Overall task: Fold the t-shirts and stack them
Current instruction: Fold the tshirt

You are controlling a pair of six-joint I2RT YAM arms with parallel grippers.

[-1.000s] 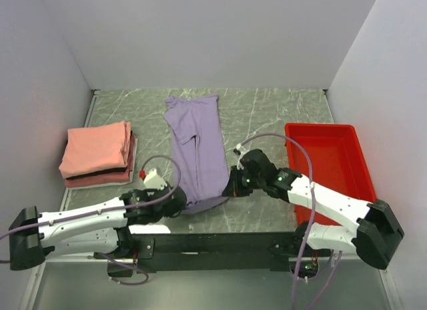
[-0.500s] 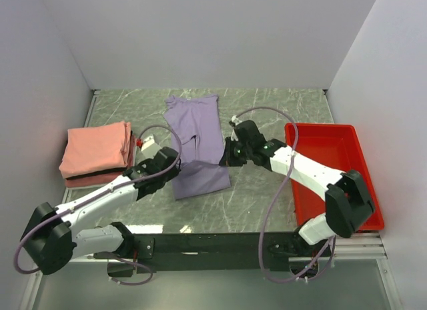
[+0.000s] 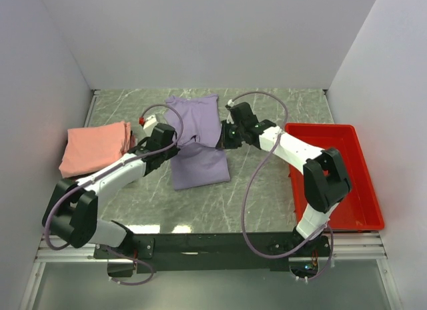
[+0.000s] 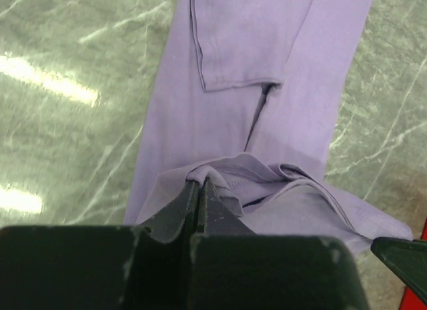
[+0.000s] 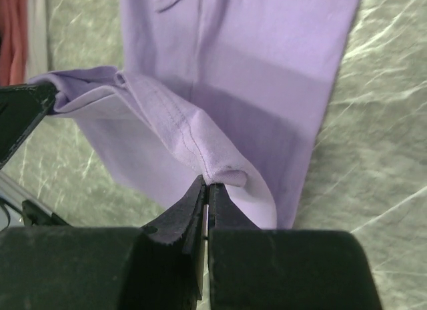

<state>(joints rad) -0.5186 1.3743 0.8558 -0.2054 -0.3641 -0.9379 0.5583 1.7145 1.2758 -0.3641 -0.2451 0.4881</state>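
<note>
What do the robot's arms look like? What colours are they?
The left arm and right arm have white shells and black joints. A thin purplish cable loops off each. The left tool and right tool are black, with two flat fingers each.

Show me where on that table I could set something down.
Bare marble: the near strip between shirt and near edge; the far corners behind pink stack and tray. Crowded: the middle, where left gripper and right gripper pinch the shirt.
</note>
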